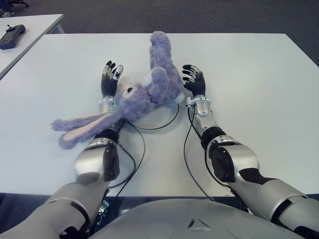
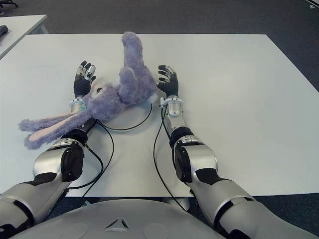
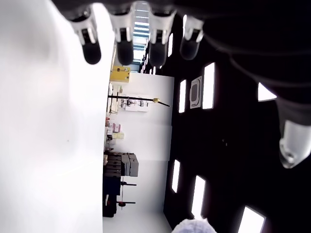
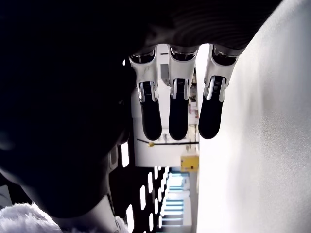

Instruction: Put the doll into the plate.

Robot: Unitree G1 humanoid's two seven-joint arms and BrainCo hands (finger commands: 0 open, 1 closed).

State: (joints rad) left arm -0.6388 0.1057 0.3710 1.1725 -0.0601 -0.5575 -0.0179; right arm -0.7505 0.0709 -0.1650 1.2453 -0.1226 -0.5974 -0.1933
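Observation:
A purple plush rabbit doll (image 1: 144,92) lies across a white plate with a dark rim (image 1: 158,118) in the middle of the white table (image 1: 249,74). Its long ears trail over the rim toward my left forearm, and one leg points to the far edge. My left hand (image 1: 110,78) stands just left of the doll's head, fingers (image 3: 124,46) straight and holding nothing. On the doll's other side my right hand (image 1: 193,79) is open too, its fingers (image 4: 177,114) partly curled beside the plush body. Bits of fur (image 4: 19,219) show at the wrist views' edges.
Black cables (image 1: 188,149) run from both wrists back over the table toward me. A second table at the far left carries a dark handheld device (image 1: 11,36). Dark carpet lies beyond the table's far edge.

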